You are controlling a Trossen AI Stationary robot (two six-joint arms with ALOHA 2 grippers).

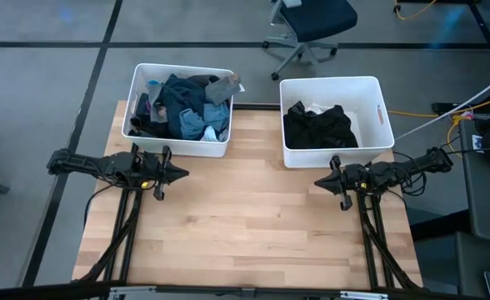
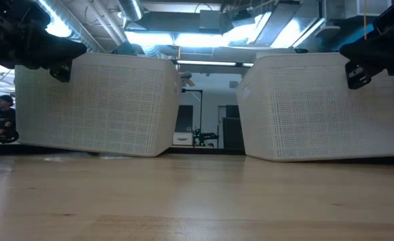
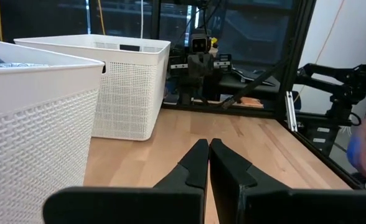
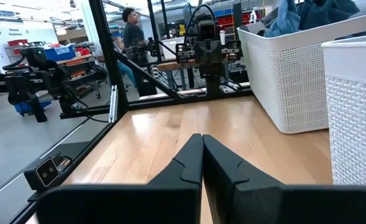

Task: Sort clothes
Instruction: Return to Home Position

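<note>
The left hand [image 1: 181, 173] is held level, well above the table [image 1: 245, 233], its 2 fingers pressed together and gripping nothing. It points inward, just in front of the left bin [image 1: 178, 148]. The right hand [image 1: 320, 182] mirrors it on the other side, closed narrow and empty, just in front of the right bin [image 1: 332, 156]. Each wrist view shows that arm's fingertips meeting over bare wood.

Nothing soft lies on the table. The mixed clothes [image 1: 187, 104], dark, teal and pale blue, are heaped in the left bin. The black clothes [image 1: 318, 125], with a little white beside them, lie in the right bin.

The sorting looks finished, so the step in hand is parking the 2 arms. Done well, each arm draws back on its own side with its hand closed and level, clear of the bin walls so that neither bin is nudged. Both should settle at matching rest poses without crossing the middle.
</note>
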